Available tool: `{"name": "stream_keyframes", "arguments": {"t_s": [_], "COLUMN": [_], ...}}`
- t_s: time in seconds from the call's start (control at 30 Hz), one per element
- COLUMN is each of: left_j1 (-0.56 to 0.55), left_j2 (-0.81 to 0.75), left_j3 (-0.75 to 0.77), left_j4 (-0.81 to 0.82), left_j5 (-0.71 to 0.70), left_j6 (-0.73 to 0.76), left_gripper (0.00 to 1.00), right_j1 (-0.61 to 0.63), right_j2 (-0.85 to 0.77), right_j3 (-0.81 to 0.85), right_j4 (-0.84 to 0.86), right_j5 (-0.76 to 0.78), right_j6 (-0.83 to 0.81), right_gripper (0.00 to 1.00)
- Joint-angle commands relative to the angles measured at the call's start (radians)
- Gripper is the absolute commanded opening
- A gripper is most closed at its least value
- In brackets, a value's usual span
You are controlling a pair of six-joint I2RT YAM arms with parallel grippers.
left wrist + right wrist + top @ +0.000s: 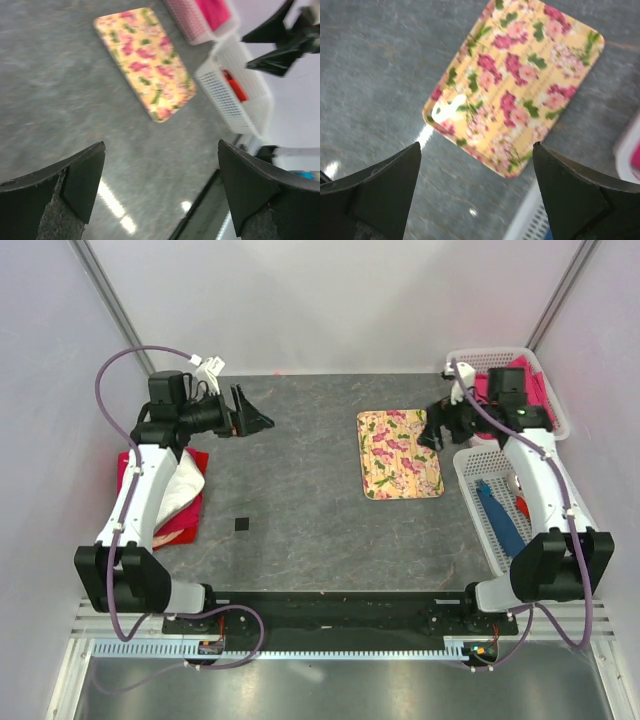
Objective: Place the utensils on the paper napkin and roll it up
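The floral mat (400, 453) lies flat on the grey table right of the middle; it also shows in the left wrist view (145, 60) and the right wrist view (520, 85). A long blue item (497, 517) lies in the white basket (470, 472) at the right; I cannot tell if it is the utensils. A pile of red and white napkins (183, 490) lies at the left by the left arm. My left gripper (256, 410) (161, 145) is open and empty, above the bare table. My right gripper (437, 430) (476, 146) is open and empty, just off the mat's right edge.
A red-handled item (522, 505) (235, 85) lies in the white basket beside the blue one. A white basket (553, 400) with pink cloth stands at the back right. A small black square (241, 524) lies on the table at the near left. White walls close in on three sides.
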Motion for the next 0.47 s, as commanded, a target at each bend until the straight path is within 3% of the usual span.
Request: {"name": "stream_keyframes", "arguments": {"t_s": [0.0, 0.13, 0.3, 0.43], "left_j1": [0.056, 0.063, 0.061, 0.061], "left_j2": [0.022, 0.0, -0.063, -0.096], "left_j3": [0.037, -0.029, -0.151, -0.162], "left_j4": [-0.325, -0.354, -0.348, -0.347], "left_j5": [-0.207, -0.378, -0.401, -0.416], "left_j6": [0.264, 0.402, 0.448, 0.473], "left_gripper": [1.0, 1.0, 1.0, 1.0], "right_j1": [0.186, 0.323, 0.41, 0.418], "right_j2": [-0.004, 0.0, -0.006, -0.047], "right_j3": [-0.089, -0.196, -0.272, -0.261], "right_j4": [0.269, 0.35, 0.366, 0.314], "right_j5": [0.12, 0.232, 0.294, 0.302], "right_j6": [0.285, 0.307, 0.309, 0.283], "right_gripper": [0.98, 0.98, 0.98, 0.98]}}
